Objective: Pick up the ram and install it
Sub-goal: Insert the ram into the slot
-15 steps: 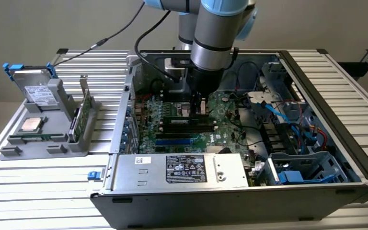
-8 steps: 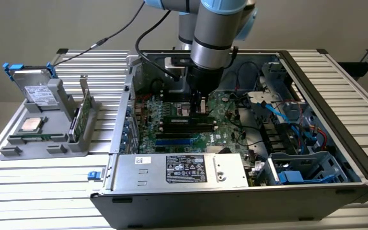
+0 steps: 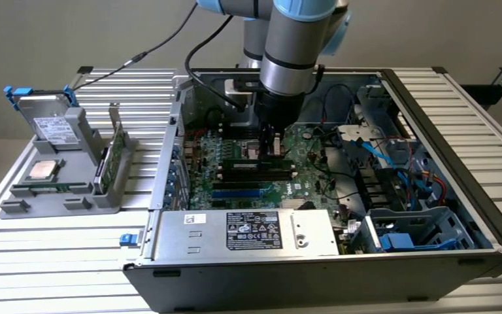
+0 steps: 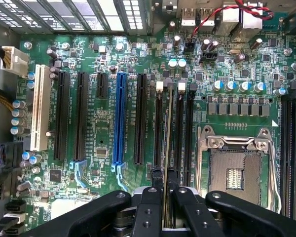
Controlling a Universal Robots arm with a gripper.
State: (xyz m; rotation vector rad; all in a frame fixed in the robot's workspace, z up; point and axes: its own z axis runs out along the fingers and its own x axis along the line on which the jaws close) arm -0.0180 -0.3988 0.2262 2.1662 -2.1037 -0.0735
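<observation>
The ram (image 4: 166, 143) is clamped in the pincer (image 4: 165, 178) over the memory slots (image 4: 189, 133). If lowered tilted, it could be jammed or cracked.

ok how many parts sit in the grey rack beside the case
4: hard drive at the back, processor chip in front of it, memory stick at the front, expansion card upright nearest the case. Others may be hidden.

Count, as seen: we log one arm (image 3: 297, 39), one gripper (image 4: 163, 174), one ram (image 4: 167, 133), one open computer case (image 3: 321, 281), one power supply (image 3: 251, 232). Grey rack (image 3: 50, 208): one hard drive (image 3: 52, 121), one processor chip (image 3: 42, 169), one memory stick, one expansion card (image 3: 112, 156). Motherboard (image 4: 98, 143): one white slot (image 4: 39, 106), one blue slot (image 4: 121, 116), one processor socket (image 4: 235, 170).
</observation>
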